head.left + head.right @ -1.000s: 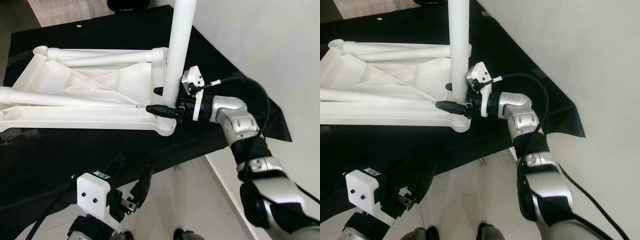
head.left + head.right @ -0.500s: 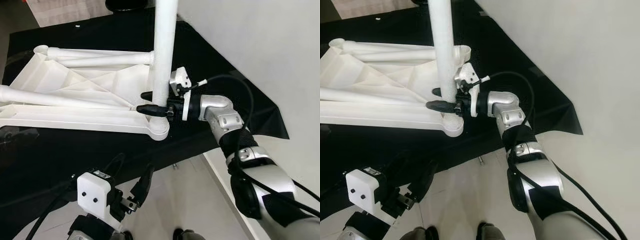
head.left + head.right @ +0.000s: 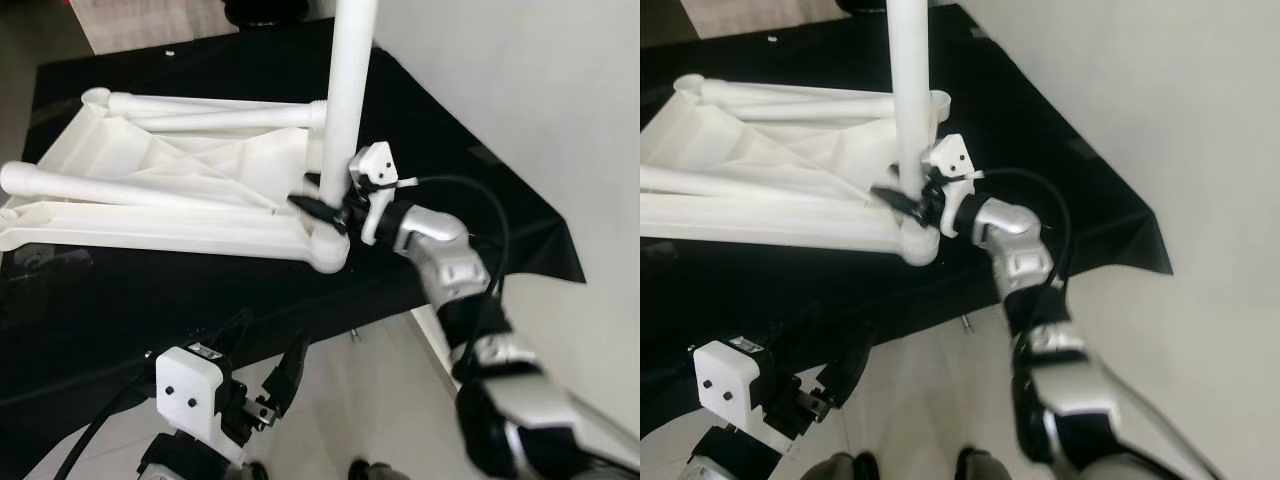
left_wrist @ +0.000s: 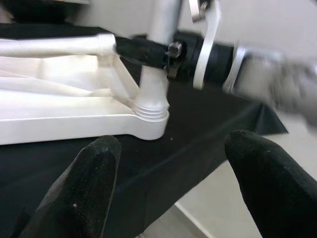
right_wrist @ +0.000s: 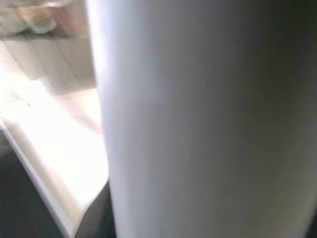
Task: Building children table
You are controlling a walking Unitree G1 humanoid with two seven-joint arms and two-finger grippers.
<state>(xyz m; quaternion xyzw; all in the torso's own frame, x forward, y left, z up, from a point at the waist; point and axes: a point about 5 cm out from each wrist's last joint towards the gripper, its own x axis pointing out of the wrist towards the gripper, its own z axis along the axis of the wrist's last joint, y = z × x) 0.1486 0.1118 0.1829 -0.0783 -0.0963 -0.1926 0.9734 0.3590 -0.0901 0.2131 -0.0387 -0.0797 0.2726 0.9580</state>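
The white children's table (image 3: pixel 150 238) lies upside down on a black cloth (image 3: pixel 200 300). One white leg (image 3: pixel 350 90) stands upright in the near right corner socket (image 4: pixel 148 119). My right gripper (image 3: pixel 325 205) is shut on this upright leg just above the socket; the leg's pale tube (image 5: pixel 198 119) is right up against the right wrist camera. Two more white legs (image 3: pixel 210 108) lie flat across the ribbed underside. My left gripper (image 3: pixel 265 365) hangs low in front of the cloth's near edge, open, its fingertips (image 4: pixel 89 168) far apart and holding nothing.
The black cloth ends in a corner at the right (image 3: pixel 560 260). Pale tiled floor (image 3: pixel 380 390) lies below and to the right of it. A white wall (image 3: pixel 520 80) rises on the right side.
The right forearm has swung so that it now reaches up more steeply from below, with the wrist turned; the gripper stays on the upright leg. The view has shifted slightly. The left gripper is unchanged.
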